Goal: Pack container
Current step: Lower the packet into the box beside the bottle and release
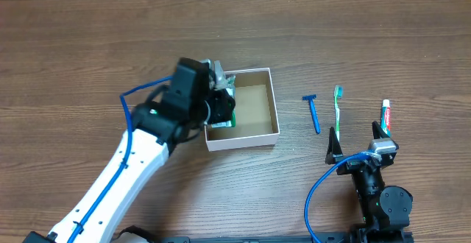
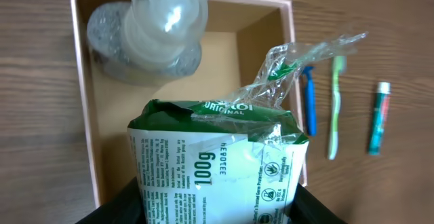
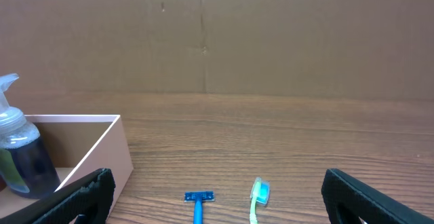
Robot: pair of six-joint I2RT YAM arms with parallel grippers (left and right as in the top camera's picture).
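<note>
Mid-packing, the left tool (image 1: 219, 101) clamps a green-and-white packet (image 2: 217, 163) over the container (image 2: 83, 115); next, probably lowering it beside the pump bottle (image 2: 146, 44)

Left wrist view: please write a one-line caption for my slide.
The left hand holds a green-and-white packet over the container with a clear pump bottle inside; razor, toothbrush, toothpaste lie beside.

One table (image 1: 66, 51) carries one square container (image 1: 243, 140), white-walled and brown inside. One clear pump bottle (image 2: 159, 34) and one green-and-white packet (image 2: 217, 170) make two items at the container. Three loose toiletries are counted: one blue razor (image 1: 313, 114), one green toothbrush (image 1: 338, 110), one toothpaste tube (image 1: 385, 116). Two robot arms are in view, a left arm (image 1: 125, 169) and a right arm (image 1: 372, 188).
</note>
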